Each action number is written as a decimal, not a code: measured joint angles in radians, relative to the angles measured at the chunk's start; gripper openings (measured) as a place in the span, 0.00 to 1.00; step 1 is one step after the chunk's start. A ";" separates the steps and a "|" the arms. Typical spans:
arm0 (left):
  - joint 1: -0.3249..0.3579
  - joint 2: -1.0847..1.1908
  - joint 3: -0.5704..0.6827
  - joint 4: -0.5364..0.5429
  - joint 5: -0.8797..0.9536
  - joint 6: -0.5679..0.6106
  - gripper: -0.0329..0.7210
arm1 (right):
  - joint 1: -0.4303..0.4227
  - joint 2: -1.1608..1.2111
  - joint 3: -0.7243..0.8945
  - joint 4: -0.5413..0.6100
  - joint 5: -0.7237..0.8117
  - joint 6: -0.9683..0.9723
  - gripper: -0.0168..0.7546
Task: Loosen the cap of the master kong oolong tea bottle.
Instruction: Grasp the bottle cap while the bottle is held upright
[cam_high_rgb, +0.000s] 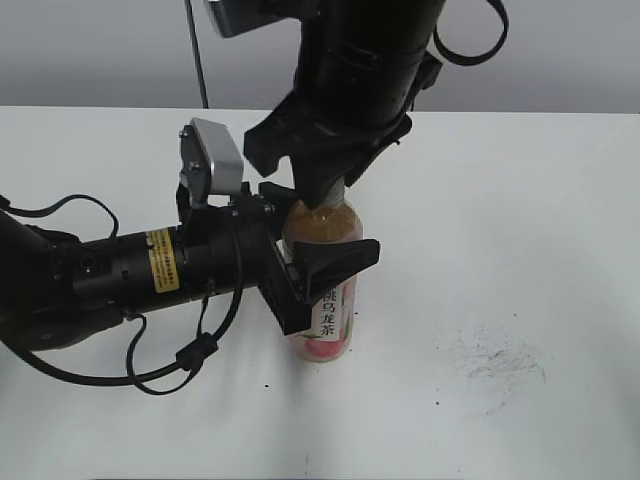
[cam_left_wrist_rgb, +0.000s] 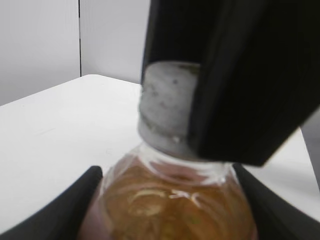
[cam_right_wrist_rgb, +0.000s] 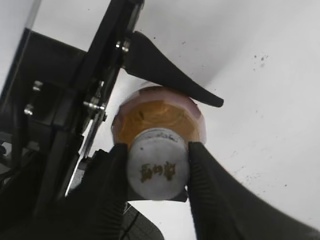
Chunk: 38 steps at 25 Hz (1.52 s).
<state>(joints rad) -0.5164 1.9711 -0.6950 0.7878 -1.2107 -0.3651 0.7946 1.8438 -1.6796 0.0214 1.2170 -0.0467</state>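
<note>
A smooth white table (cam_high_rgb: 520, 200) meets a grey wall. At center, the left gripper (cam_high_rgb: 315, 268) squeezes the master kong oolong tea bottle (cam_high_rgb: 330, 300); the right gripper (cam_right_wrist_rgb: 157, 170) pinches its round cap (cam_right_wrist_rgb: 157, 169).

A clear bottle (cam_high_rgb: 326, 290) of amber tea wears a pink label with a white strip of black Chinese characters. Its cap (cam_right_wrist_rgb: 157, 170) is pale grey-white, a dark logo on top. Both grippers (cam_high_rgb: 318, 262) (cam_right_wrist_rgb: 156, 167) are black. The table (cam_high_rgb: 520, 250) is white, with dark scuffs at four o'clock.
</note>
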 joint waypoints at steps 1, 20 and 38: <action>0.000 0.000 0.000 0.000 0.000 0.000 0.64 | 0.000 0.000 0.000 0.000 0.000 -0.012 0.37; 0.000 0.000 -0.001 0.018 -0.003 0.010 0.64 | 0.000 0.000 -0.001 0.004 0.006 -1.195 0.37; 0.001 0.000 0.000 0.032 -0.007 0.015 0.64 | -0.008 -0.001 -0.002 0.060 0.009 -2.119 0.39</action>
<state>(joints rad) -0.5156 1.9711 -0.6952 0.8201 -1.2177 -0.3504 0.7865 1.8428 -1.6815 0.0813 1.2259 -2.1657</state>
